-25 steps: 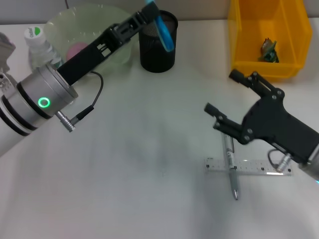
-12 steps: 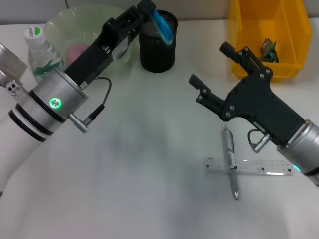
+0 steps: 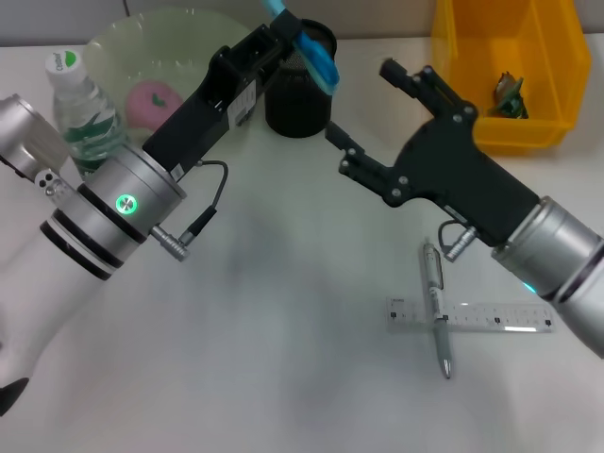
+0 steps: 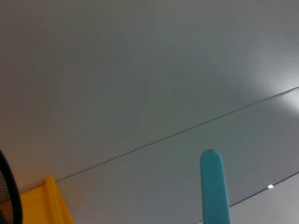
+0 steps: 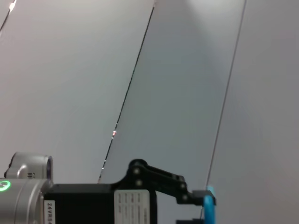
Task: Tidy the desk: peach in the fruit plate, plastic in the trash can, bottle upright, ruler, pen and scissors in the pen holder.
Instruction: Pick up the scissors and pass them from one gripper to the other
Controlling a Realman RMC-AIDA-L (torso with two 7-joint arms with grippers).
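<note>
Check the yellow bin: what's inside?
The yellow bin holds one small crumpled piece of green-and-brown plastic near the middle of its front wall. The rest of the visible floor is bare; the front wall hides the near strip, and the right gripper covers none of it.

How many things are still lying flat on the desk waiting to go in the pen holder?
2: the pen and the clear ruler, crossed over each other on the desk near the right arm. The blue scissors are held in the left tool over the pen holder.
</note>
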